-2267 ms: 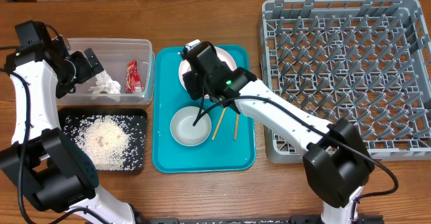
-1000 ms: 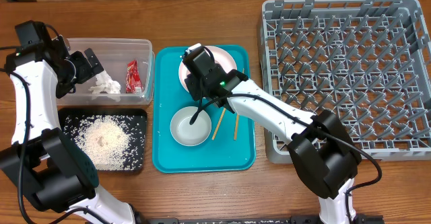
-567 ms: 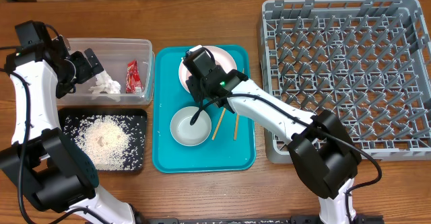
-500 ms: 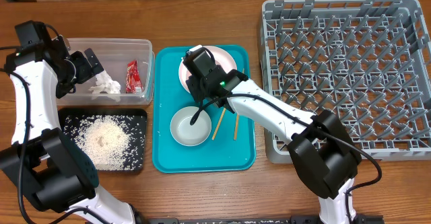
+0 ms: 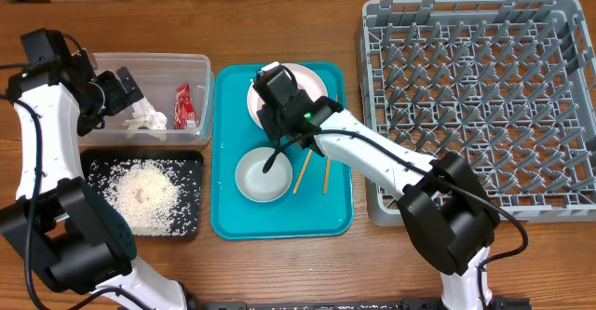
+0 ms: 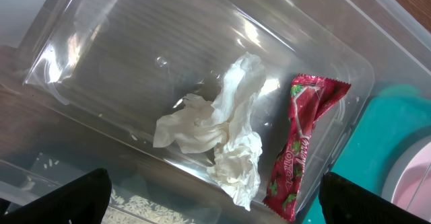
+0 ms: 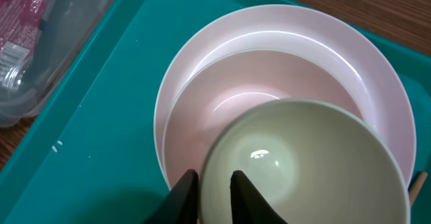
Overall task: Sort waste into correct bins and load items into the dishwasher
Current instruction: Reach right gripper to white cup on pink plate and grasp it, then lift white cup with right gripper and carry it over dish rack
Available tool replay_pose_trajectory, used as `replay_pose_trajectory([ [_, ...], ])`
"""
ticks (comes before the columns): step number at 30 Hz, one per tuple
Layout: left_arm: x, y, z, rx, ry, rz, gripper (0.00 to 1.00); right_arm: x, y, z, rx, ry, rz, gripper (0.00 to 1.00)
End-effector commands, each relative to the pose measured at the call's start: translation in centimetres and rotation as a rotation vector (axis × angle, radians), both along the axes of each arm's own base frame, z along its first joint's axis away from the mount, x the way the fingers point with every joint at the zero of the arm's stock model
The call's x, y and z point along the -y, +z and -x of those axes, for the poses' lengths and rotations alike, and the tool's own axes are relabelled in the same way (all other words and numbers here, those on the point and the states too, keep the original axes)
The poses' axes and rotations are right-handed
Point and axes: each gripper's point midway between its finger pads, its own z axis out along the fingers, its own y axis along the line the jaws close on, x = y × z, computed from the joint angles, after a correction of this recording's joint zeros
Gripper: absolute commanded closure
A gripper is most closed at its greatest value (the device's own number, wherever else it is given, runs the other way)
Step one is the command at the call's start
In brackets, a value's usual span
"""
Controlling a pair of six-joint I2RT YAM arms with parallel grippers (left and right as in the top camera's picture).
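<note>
From overhead, a large square grey plastic dish rack [image 5: 480, 105] fills the right side of the wooden table [image 5: 279, 12]. Left of it lies a teal rectangular tray [image 5: 228, 212] carrying a round pale pink plate [image 5: 312, 79], a grey-white round bowl [image 5: 251, 181] and two thin wooden chopsticks [image 5: 303, 171]. The chopsticks lie just right of the bowl. The right arm reaches across the tray and hides much of the plate. The right gripper [image 5: 272, 161] points down at the bowl's upper rim. At far left, a clear rectangular plastic tub [image 5: 200, 63] holds a crumpled white tissue [image 5: 146, 119] and a small red snack wrapper [image 5: 183, 105]. The left gripper [image 5: 116, 94] hovers over the tub. Below the tub, a flat black rectangular tray [image 5: 191, 161] holds loose white rice grains [image 5: 144, 194].

The left wrist view shows both black fingertips [image 6: 67, 197] spread wide apart with nothing between them. Tissue and wrapper lie side by side in the tub beneath.

In the right wrist view, the fingers [image 7: 185, 194] stand close together astride the bowl's rim, one outside and one inside. Whether they pinch it cannot be told. The bowl blocks part of the plate behind it.
</note>
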Motion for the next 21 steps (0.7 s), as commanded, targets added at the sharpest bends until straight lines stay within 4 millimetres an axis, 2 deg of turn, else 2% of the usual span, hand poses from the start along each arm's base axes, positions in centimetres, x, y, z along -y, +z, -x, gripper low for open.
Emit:
replay_pose_trajectory([
  [1, 0.0, 1.9, -0.2, 0.038, -0.020, -0.037, 0.00, -0.2, -0.3, -0.2, 0.011, -0.001, 0.003, 0.84],
  [4, 0.0, 1.9, -0.2, 0.039, -0.020, -0.037, 0.00, -0.4, 0.0, -0.4, 0.022, -0.001, -0.007, 0.95],
  [8, 0.0, 1.9, -0.2, 0.039, -0.020, -0.037, 0.00, -0.8, 1.4, -0.8, 0.046, 0.000, -0.031, 0.96],
  [15, 0.0, 1.9, -0.2, 0.039, -0.020, -0.037, 0.00, -1.2, 6.6, -1.4, 0.127, 0.009, -0.095, 0.96],
  [21, 0.0, 1.9, -0.2, 0.038, -0.020, -0.037, 0.00, 0.4, 11.0, -1.6, 0.182, 0.019, -0.134, 0.96],
])
